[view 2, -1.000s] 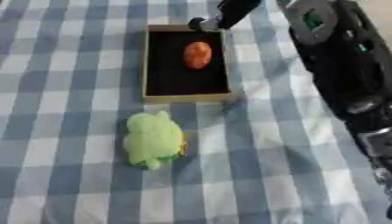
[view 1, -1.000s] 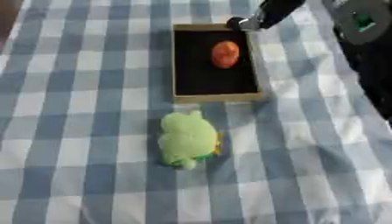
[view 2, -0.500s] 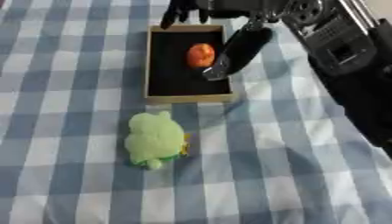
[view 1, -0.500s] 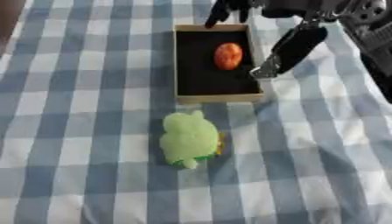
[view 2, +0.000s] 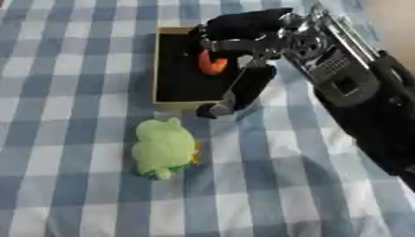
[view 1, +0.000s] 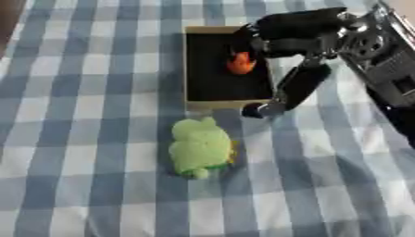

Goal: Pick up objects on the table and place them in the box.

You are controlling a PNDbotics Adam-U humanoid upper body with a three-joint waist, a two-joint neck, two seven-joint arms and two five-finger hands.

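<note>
In the left eye view, the green plush toy [view 1: 200,147] lies on the checked table [view 1: 73,139] just below the centre of the frame, a little below the near wall of the box [view 1: 225,101]. It looks soft, light and squashy, so it should give under the fingers and not slip; its rounded body is the likeliest place to close on it from above. An orange object [view 1: 241,63] already sits inside the box, towards the upper right of its dark floor. The right robot hand [view 1: 301,83] hangs over the box's right edge with its fingers spread and bent, one pointing down towards the box's lower right corner, holding nothing.

In the right eye view, the plush toy has open cloth on its left, right and lower sides, so there is room to come down on it. The box's lower half is bare, which leaves space for it. The low near wall is the edge to clear. The left robot hand appears in neither view.
</note>
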